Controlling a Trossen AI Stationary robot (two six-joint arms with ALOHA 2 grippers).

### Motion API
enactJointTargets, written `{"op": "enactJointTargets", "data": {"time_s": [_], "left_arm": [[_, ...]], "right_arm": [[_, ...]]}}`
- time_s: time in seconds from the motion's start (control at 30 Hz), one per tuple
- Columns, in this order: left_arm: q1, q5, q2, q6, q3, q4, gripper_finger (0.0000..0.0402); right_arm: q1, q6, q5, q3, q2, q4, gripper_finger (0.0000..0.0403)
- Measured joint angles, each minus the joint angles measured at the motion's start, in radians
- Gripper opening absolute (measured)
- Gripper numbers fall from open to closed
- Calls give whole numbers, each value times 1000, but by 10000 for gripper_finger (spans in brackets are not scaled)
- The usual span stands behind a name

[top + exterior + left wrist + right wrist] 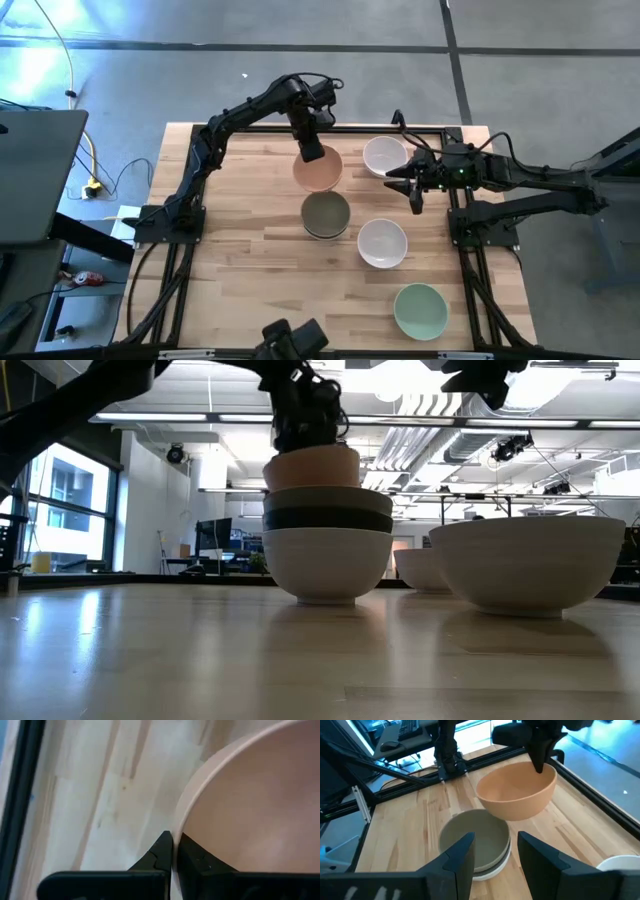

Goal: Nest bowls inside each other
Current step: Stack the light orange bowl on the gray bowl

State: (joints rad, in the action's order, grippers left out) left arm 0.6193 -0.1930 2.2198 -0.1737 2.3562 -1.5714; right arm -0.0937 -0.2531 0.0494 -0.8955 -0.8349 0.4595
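My left gripper [312, 152] is shut on the peach-orange bowl [320, 171], which hangs in the air just beyond the stack toward the far edge. The stack [326, 214] stands mid-table: in the low view a white bowl [325, 565] at the bottom, a black one [328, 519] in it, and the olive-grey bowl [328, 499] on top. Single white bowls rest on their bases at the far right [384, 156] and right of centre [382, 243]. The pale green bowl [420, 310] sits near the near right corner. My right gripper [413, 190] hovers open, right of the stack. My left gripper pinches the peach-orange bowl's rim [181, 827], one finger [196, 859] inside the bowl and the other [161, 851] outside. The fingers come from above, pointing down, at the rim's far side [546, 770]. The bowl is lifted clear and tilted.
A black frame [250, 128] runs along the table's edges, with the arm bases at the left and right sides. Bare wood lies on the table's left half [240, 250] and along the near edge. Cables lie on the floor to the left, and a laptop sits on a desk there.
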Motion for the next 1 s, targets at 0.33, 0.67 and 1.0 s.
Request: {"op": "enactJointTargets", "data": {"time_s": [0.33, 0.67, 1.0], "left_arm": [[-74, -35, -31, 94, 0, 0, 0], [-154, -48, -38, 172, 0, 0, 0], [-216, -15, -38, 232, 0, 0, 0]], "right_arm": [[0, 0, -1, 0, 0, 32, 142], [0, 19, 14, 0, 37, 146, 142], [0, 8, 61, 0, 179, 197, 142]]}}
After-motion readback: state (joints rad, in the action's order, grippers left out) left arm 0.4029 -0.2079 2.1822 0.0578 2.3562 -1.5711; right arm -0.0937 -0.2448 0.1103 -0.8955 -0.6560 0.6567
